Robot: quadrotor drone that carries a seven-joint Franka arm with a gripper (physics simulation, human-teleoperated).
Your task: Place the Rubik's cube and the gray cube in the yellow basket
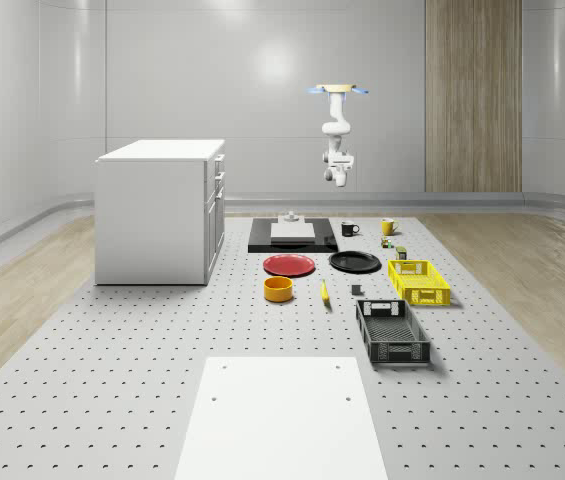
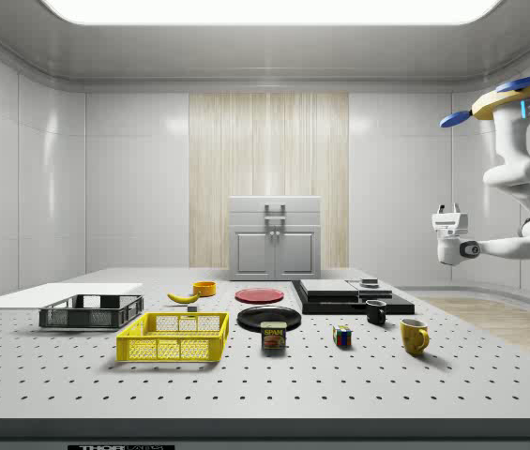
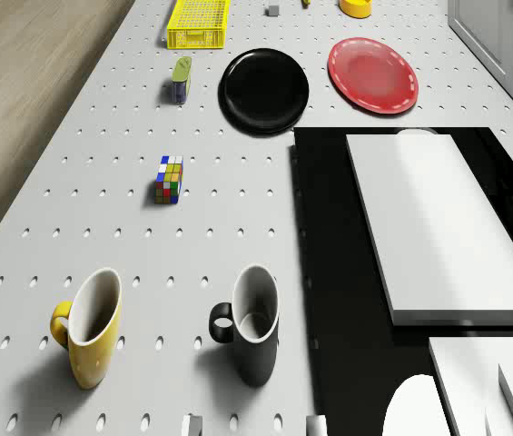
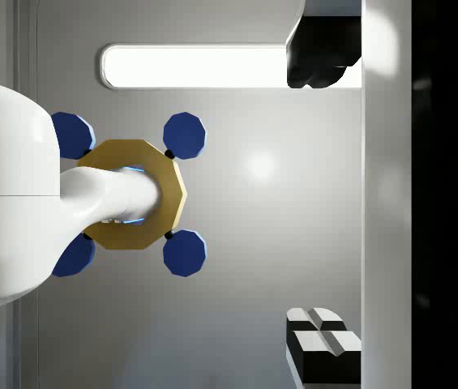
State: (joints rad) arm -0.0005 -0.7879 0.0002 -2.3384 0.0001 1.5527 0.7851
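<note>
Yellow basket (image 2: 173, 337): nothing visible inside, near one tabletop (image 1: 112, 380) side edge. Dark crate (image 1: 392, 333): likewise bare, beside it. Rubik's cube (image 3: 169, 179): on the tabletop between the basket and the two mugs, close to that same edge. Gray cube (image 3: 273, 11): small, past the basket. Drone (image 2: 513, 97): hovering high off the tabletop's far end, arm hanging bent. Jaws (image 2: 446, 234): held aloft; spread or pressed together, cannot tell.
</note>
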